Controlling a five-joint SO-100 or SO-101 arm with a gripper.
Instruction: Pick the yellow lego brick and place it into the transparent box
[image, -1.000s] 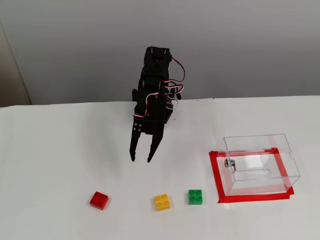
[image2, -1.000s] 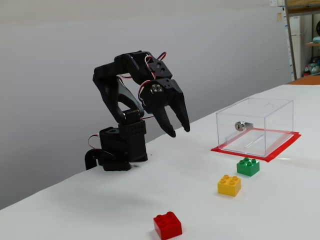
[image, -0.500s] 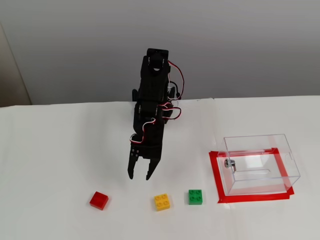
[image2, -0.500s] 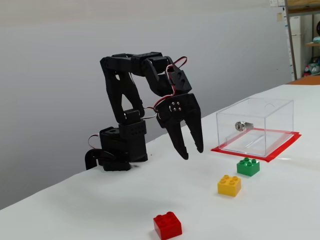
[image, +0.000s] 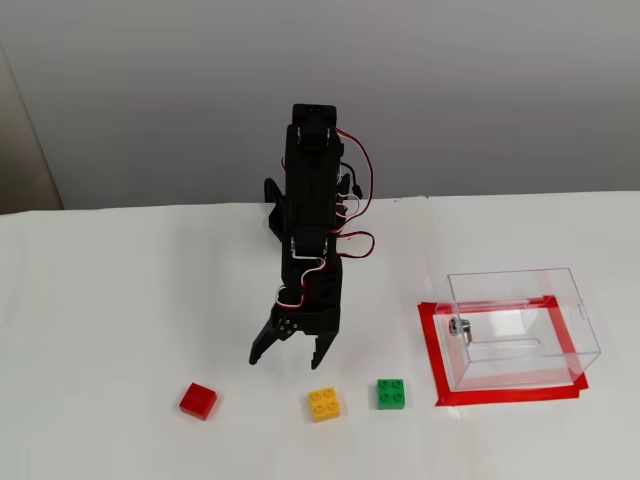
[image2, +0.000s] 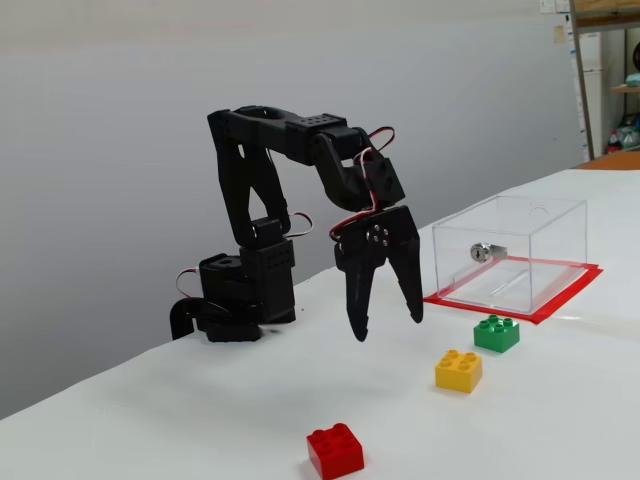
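Fingers: gripper spread apart and holding nothing, tips pointing down, raised above the desk.
Yellow lego brick: sits on the desk, nearer the camera and slightly right of the fingertips in the front fixed view; apart from them, not touching.
Neighbours: green brick just right of the yellow one with a small gap; red brick well to the left.
Transparent box: stands at the far right on a frame of red tape, well apart from the bricks.
Open room: bare desk between bricks and fingers and around the red brick.
View difference: the side fixed view shows the fingertips clear of the surface; the front fixed view shows the bricks in a row.
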